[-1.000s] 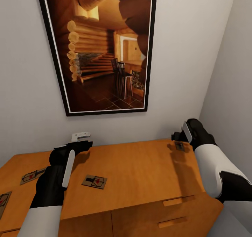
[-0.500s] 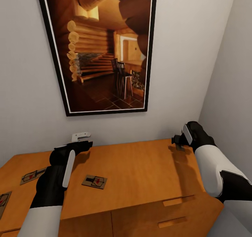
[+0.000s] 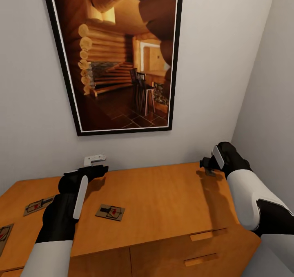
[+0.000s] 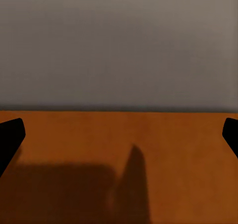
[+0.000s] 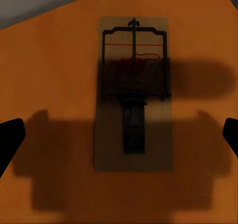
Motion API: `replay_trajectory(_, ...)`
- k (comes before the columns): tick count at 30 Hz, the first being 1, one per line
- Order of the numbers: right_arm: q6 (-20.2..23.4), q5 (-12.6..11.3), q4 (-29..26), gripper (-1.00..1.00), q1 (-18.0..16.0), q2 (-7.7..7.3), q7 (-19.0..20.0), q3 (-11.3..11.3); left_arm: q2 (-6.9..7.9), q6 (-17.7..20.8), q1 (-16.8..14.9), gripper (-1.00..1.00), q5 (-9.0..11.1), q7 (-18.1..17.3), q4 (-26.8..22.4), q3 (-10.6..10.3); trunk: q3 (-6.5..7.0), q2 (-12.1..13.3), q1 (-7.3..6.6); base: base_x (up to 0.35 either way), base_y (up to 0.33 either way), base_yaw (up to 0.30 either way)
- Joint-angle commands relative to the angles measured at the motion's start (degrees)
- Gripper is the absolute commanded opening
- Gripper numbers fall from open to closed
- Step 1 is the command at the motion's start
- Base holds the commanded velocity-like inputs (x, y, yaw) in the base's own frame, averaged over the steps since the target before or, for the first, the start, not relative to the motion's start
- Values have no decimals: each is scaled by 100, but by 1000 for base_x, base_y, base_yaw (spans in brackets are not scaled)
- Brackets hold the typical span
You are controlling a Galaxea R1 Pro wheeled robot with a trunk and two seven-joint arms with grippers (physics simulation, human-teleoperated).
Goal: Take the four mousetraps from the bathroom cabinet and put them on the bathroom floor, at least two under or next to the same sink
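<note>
The orange-brown cabinet [image 3: 163, 199] stands against the wall with mousetraps lying flat on its top. One mousetrap [image 3: 110, 212] is near the middle, another [image 3: 37, 206] lies further left, and a third [image 3: 4, 234] is cut off by the left edge. At the back right corner a mousetrap [image 5: 133, 92] lies directly below my right gripper [image 5: 119, 135], whose jaws stand wide open on either side of it. In the head view my right gripper [image 3: 206, 165] covers most of that trap [image 3: 210, 173]. My left gripper [image 3: 100, 168] hovers open over bare cabinet top [image 4: 119, 149] near the back wall.
A large framed log-cabin picture [image 3: 118, 56] hangs on the wall behind the cabinet. The side wall [image 3: 269, 105] runs close by my right arm. Drawer handles [image 3: 208, 235] show on the cabinet front. A small white fitting [image 3: 94, 159] sits by the left gripper.
My right gripper has sunk slightly and shifted left over the corner mousetrap, now hiding most of it in the head view. The left arm and the other traps have not moved.
</note>
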Motion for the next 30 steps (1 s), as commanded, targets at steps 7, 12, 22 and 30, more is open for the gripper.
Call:
replay_trajectory(7, -5, 51, -17, 100, -5, 12, 51, -24, -8, 20, -5, 100, 9, 13, 0, 5, -7, -4, 0, 0, 0, 0)
replay_trajectory(12, -10, 44, -53, 100, -5, 9, 60, -23, -9, 18, -5, 100, 9, 8, -2, 4, -7, -4, 0, 0, 0, 0)
replay_trajectory(22, -13, 51, -64, 100, -5, -6, 62, -23, -9, 18, -5, 100, 11, 7, 2, 4, -7, -4, 0, 0, 0, 0)
replay_trajectory(30, -103, 65, -54, 100, -5, 10, 45, -7, -9, 18, -5, 100, 18, 6, 4, 4, -7, -4, 0, 0, 0, 0)
